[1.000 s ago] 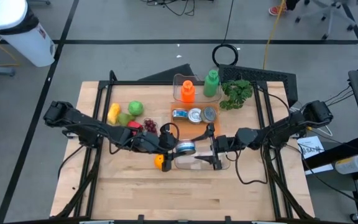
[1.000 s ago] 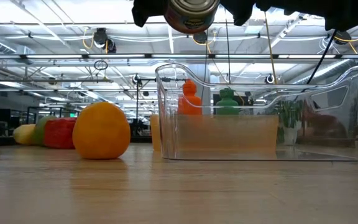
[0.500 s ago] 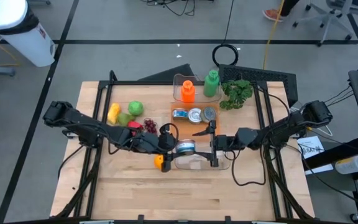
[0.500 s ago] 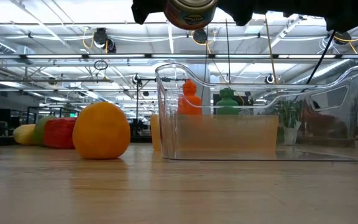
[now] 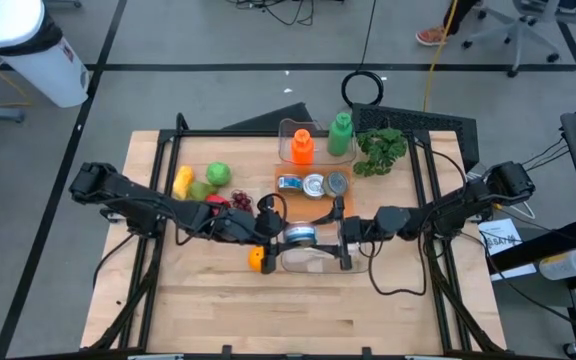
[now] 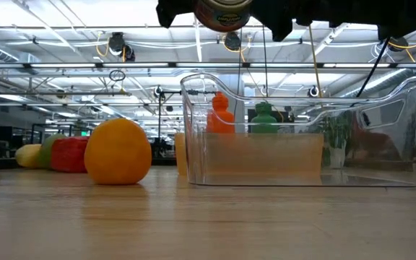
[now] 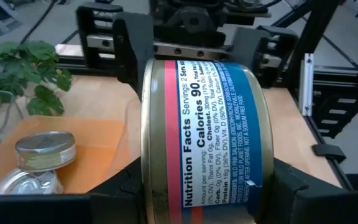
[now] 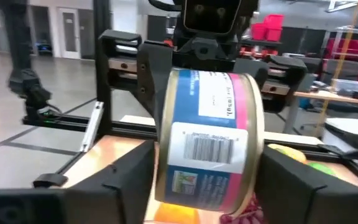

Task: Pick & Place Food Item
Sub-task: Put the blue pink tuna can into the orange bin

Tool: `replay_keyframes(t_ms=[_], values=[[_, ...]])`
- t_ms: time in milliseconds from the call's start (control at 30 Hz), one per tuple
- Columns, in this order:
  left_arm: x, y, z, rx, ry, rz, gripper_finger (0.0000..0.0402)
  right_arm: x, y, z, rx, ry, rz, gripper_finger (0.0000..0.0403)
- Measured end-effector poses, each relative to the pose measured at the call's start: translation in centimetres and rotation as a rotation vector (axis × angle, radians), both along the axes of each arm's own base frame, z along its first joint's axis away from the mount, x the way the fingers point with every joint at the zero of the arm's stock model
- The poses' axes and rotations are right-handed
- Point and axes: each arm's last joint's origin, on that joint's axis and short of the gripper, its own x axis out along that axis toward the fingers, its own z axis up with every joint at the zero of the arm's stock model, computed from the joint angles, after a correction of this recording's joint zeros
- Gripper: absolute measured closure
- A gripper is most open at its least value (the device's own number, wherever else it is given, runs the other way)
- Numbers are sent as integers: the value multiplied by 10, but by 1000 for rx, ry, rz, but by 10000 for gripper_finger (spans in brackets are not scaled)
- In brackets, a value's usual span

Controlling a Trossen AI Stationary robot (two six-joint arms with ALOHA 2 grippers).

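The can point(image 5: 300, 237) is in the air near the middle of the counter point(image 5: 218, 300), above the left end of the clear container point(image 5: 320, 264). The left tool point(image 5: 282, 234) holds it. In the left wrist view the can lies on its side between the 2 dark fingers point(image 7: 120, 186), which press on its 2 flat ends, so the tool is closed only as far as the can allows.

The right tool point(image 5: 340, 238) faces the left one from the other side of the can. In the right wrist view its 2 fingers point(image 8: 126, 180) stand apart, 1 on each side of the can, and I cannot tell if they touch it.

From above, the label cannot be read. The left wrist view shows the nutrition text on a blue and pink label, and the right wrist view shows the barcode side.

The low view shows only the bottom of the can at the upper edge, well above the rim of the container, and nothing lies inside the container. It also shows an orange point(image 6: 118, 152) resting on the counter just beside the container, on its left.

The high view alone shows the whole counter: an orange tray point(image 5: 313, 200) with 3 tins behind the container, and fruit point(image 5: 208, 183) toward the far left corner.
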Motion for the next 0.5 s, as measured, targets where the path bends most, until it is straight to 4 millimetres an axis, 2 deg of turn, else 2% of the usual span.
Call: replay_keyframes(t_ms=[100, 267, 333, 500], values=[[0, 0, 0, 14, 1, -6, 212, 0, 0, 0, 10, 1, 37, 207], [0, 0, 0, 12, -4, 4, 211, 0, 0, 2, 11, -17, 73, 209], [0, 0, 1, -2, -13, 19, 190, 0, 0, 2, -2, -21, 74, 209], [-3, 1, 6, 8, -22, -4, 104, 0, 1, -1, -21, 6, 76, 209]])
